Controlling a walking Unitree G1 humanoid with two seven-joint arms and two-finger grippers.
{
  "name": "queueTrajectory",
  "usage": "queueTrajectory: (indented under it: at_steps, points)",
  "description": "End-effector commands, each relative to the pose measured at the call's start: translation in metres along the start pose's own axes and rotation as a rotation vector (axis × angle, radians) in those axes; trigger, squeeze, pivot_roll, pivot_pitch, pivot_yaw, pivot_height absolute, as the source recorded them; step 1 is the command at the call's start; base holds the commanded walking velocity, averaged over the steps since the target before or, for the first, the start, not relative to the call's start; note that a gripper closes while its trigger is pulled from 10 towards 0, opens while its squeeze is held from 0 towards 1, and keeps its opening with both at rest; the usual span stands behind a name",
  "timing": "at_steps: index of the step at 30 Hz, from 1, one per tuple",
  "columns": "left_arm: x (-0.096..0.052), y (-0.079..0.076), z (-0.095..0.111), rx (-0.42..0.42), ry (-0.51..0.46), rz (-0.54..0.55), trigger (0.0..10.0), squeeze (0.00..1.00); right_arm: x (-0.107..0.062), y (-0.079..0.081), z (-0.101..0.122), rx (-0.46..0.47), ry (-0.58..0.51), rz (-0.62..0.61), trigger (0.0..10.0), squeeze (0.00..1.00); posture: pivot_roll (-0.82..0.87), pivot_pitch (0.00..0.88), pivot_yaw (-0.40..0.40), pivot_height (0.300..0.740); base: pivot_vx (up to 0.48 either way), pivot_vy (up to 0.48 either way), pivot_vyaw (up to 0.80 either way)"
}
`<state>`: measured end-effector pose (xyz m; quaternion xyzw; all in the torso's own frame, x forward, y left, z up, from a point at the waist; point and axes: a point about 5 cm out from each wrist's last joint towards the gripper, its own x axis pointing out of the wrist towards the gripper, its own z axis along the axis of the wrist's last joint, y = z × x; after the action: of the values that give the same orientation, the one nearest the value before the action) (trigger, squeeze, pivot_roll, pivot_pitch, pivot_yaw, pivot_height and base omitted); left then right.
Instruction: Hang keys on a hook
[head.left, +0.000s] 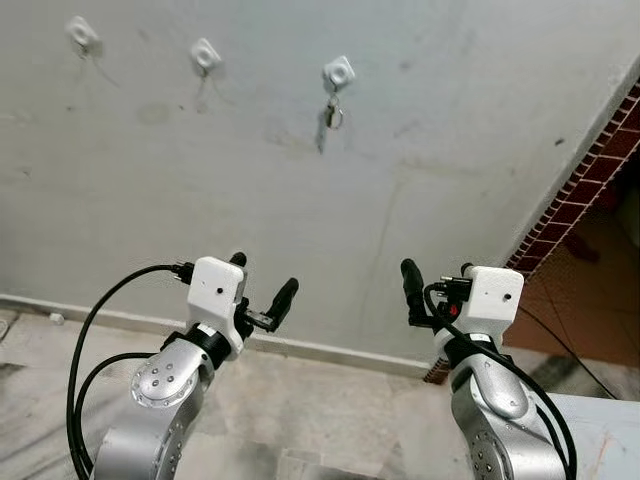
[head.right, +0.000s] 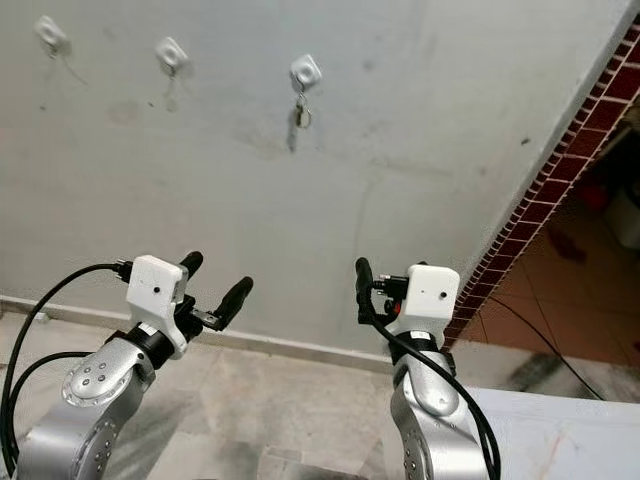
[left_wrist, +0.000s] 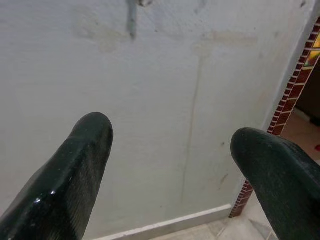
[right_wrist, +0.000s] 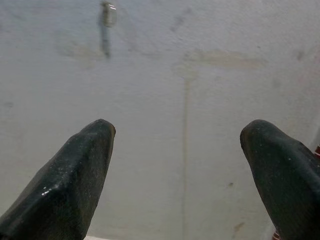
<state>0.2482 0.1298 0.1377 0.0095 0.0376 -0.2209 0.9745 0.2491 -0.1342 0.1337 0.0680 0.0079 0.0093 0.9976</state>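
Observation:
Three white hooks are stuck in a row high on the grey wall. A small bunch of keys (head.left: 331, 114) hangs from the right-hand hook (head.left: 339, 72), its blade pointing down; the middle hook (head.left: 205, 55) and the left hook (head.left: 83, 35) carry nothing I can make out. My left gripper (head.left: 264, 275) is raised well below the hooks, open and empty. My right gripper (head.left: 437, 270) is level with it, a little to the right of the keys, also open and empty. In the right wrist view the keys (right_wrist: 106, 17) show far off above the spread fingers.
A brick-edged wall corner (head.left: 590, 150) opens on the right onto a reddish tiled floor. A pale skirting (head.left: 330, 350) runs along the wall's foot above the marble floor. A white surface (head.left: 610, 430) sits at the lower right. Black cables loop beside my left arm.

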Motion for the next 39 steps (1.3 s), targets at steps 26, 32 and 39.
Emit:
queueTrajectory:
  at_steps: [26, 32, 39]
  points:
    - [0.006, 0.000, 0.003, 0.013, -0.001, -0.024, 10.0, 0.00, 0.004, 0.000, 0.008, 0.005, -0.026, -0.005, 10.0, 0.00, 0.14, 0.053, -0.092, 0.740, 0.000, 0.399, 0.00]
    - [0.009, -0.003, 0.003, 0.026, -0.006, -0.021, 10.0, 0.00, 0.005, -0.002, 0.008, 0.000, -0.017, -0.020, 10.0, 0.00, 0.13, 0.048, -0.088, 0.740, 0.000, 0.000, -0.13]
    - [0.013, -0.001, 0.004, -0.001, -0.009, 0.031, 10.0, 0.00, 0.005, -0.004, 0.008, -0.001, -0.017, -0.027, 10.0, 0.00, 0.13, 0.049, -0.087, 0.740, 0.000, 0.000, -0.80]
